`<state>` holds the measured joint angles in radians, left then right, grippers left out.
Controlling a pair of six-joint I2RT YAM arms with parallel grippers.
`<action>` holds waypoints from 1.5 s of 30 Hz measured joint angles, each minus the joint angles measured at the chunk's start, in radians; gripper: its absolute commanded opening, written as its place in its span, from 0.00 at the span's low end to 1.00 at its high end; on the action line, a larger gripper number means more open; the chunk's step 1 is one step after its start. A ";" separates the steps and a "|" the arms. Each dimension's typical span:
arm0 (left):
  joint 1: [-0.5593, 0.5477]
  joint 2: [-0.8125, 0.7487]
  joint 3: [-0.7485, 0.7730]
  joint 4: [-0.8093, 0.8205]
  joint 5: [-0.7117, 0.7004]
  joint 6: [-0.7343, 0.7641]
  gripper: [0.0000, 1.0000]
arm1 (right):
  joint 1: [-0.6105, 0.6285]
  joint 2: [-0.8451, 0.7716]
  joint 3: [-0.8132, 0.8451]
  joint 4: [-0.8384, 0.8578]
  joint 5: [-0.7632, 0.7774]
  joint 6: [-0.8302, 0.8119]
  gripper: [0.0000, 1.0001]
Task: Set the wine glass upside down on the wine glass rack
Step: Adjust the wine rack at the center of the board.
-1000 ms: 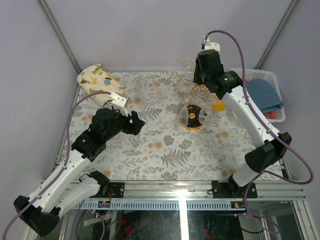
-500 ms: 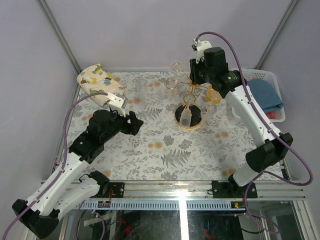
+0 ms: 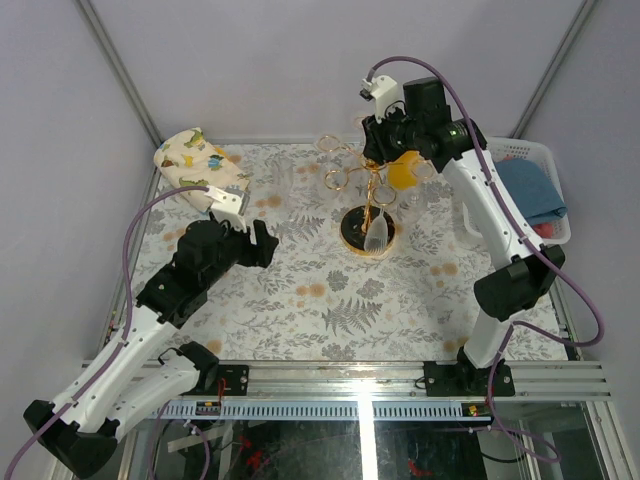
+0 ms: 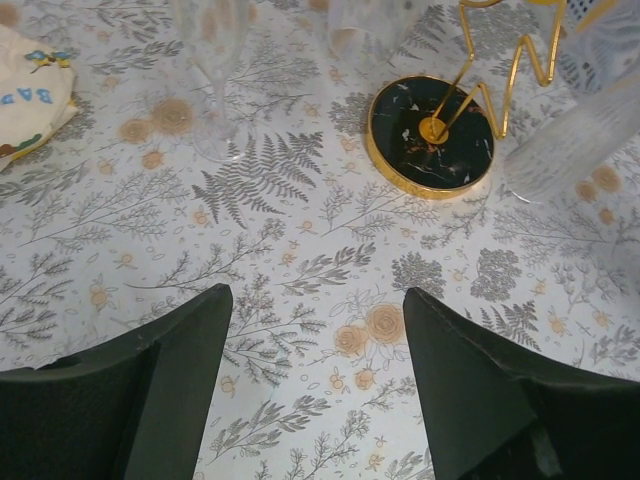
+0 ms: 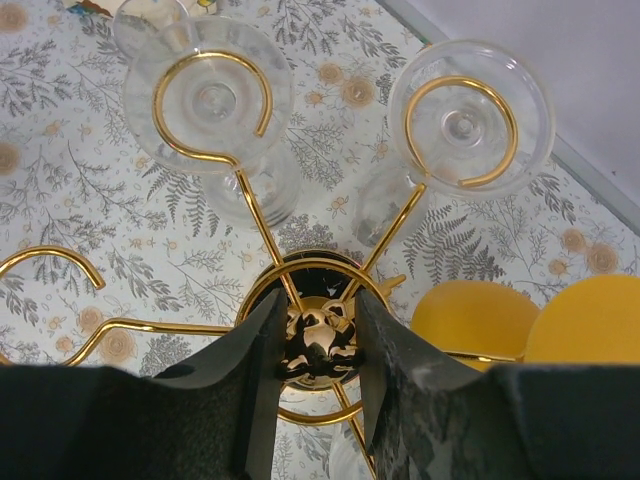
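The gold wine glass rack (image 3: pixel 365 190) stands on its round black base (image 4: pixel 430 135) at the back middle of the table. My right gripper (image 5: pixel 318 300) is shut on the knob topping its central pole (image 3: pixel 378 150). Two clear glasses (image 5: pixel 210 95) (image 5: pixel 470 115) hang upside down in ring arms, and yellow glasses (image 5: pixel 475 318) hang to the right. A clear wine glass (image 4: pixel 212 80) stands upright on the table left of the rack. My left gripper (image 4: pixel 315 295) hovers open and empty over the cloth, short of that glass and the rack (image 3: pixel 260 242).
A white basket (image 3: pixel 545 150) with a blue cloth sits at the back right. A patterned fabric bundle (image 3: pixel 190 155) lies at the back left corner. Another clear glass (image 4: pixel 360 25) hangs upside down behind the rack base. Grey walls close in the back and sides.
My right gripper has swung left with the rack's top in its grip, and the rack with its hanging glasses has shifted left and turned. The left arm has barely moved.
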<state>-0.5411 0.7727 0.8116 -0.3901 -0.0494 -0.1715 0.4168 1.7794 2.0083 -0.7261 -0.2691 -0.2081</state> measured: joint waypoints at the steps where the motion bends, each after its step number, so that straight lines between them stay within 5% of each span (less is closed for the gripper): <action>1: 0.000 0.000 0.000 -0.003 -0.014 -0.003 0.71 | -0.001 0.009 0.013 -0.008 -0.013 -0.006 0.47; 7: 0.000 0.000 0.001 -0.007 -0.082 -0.033 0.75 | -0.003 0.029 0.038 -0.034 -0.048 -0.022 0.83; 11: 0.000 0.008 0.001 0.005 -0.111 -0.064 0.76 | -0.003 -0.024 -0.019 0.003 -0.033 -0.002 0.94; 28: 0.000 0.156 -0.196 0.433 -0.180 -0.111 0.76 | -0.003 -1.048 -0.959 0.594 0.072 0.330 0.97; 35: 0.004 0.269 -0.265 0.664 -0.161 -0.043 0.74 | -0.003 -1.316 -1.125 0.557 0.154 0.369 0.98; 45: 0.039 0.506 -0.299 0.973 -0.093 0.025 0.74 | -0.003 -1.481 -1.255 0.376 0.190 0.404 0.99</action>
<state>-0.5026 1.2785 0.5125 0.5831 -0.1421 -0.1467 0.4133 0.2981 0.7536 -0.3500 -0.0795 0.1955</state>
